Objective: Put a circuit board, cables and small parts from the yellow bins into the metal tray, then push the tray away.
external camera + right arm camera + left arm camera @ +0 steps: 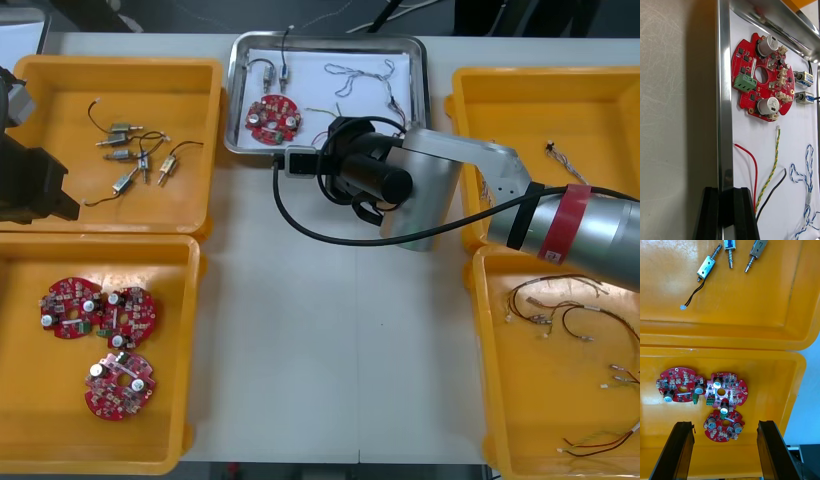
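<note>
The metal tray (236,100), white inside, stands at the table's far middle. It holds a round red circuit board (273,118) (762,77), a blue and white cable (805,176), red, black and yellow-green cables (773,165), and two small metal parts (804,78). My right gripper (296,158) (727,198) is closed on the tray's near rim (724,112). My left gripper (724,423) hangs open with nothing between its fingers, above the near left bin's three circuit boards (720,388); its arm (30,185) sits at the table's left edge.
The far left yellow bin (60,75) holds several small metal parts (135,155); the near left bin (190,260) holds three boards (100,310). Two yellow bins on the right (500,80) (480,270) hold cables (560,300). Bare table lies between the bins.
</note>
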Controlling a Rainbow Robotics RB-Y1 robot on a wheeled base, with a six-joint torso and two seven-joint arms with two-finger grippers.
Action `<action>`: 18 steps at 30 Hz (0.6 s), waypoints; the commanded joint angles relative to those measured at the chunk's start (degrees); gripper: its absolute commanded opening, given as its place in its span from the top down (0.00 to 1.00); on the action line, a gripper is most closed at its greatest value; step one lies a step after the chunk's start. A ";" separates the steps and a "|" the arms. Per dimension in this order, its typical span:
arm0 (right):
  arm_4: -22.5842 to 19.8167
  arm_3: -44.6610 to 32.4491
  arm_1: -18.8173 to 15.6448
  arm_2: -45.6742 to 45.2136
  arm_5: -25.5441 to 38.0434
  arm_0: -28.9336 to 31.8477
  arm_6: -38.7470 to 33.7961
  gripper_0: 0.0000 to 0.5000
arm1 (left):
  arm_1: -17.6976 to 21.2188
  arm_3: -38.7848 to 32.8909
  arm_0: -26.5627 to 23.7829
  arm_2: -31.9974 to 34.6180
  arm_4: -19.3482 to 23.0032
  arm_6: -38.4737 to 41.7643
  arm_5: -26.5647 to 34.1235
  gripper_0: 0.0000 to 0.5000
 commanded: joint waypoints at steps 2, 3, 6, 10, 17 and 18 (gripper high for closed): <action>0.52 0.12 0.92 -1.88 -0.82 -2.89 1.66 1.00 | -0.09 -0.91 1.08 1.96 -0.55 -3.52 0.44 0.00; 0.52 0.21 0.92 -1.88 -0.82 -2.89 1.66 1.00 | -0.09 -0.91 1.08 1.96 -0.55 -3.52 0.44 0.00; 0.52 0.38 0.92 -1.88 -0.82 -2.89 1.66 0.99 | -0.09 -0.91 1.08 1.96 -0.55 -3.52 0.44 0.00; 0.52 0.30 0.92 -1.88 -0.82 -2.89 1.83 0.43 | -0.09 -0.91 1.08 1.96 -0.55 -3.52 0.44 0.00; 0.35 -0.41 0.92 -1.88 0.76 -2.89 2.53 0.00 | -0.09 -0.91 1.08 1.96 -0.55 -3.52 0.44 0.00; 0.35 -0.58 0.92 -1.88 1.20 -2.80 2.53 0.00 | -0.09 -0.91 1.08 1.96 -0.55 -3.52 0.44 0.00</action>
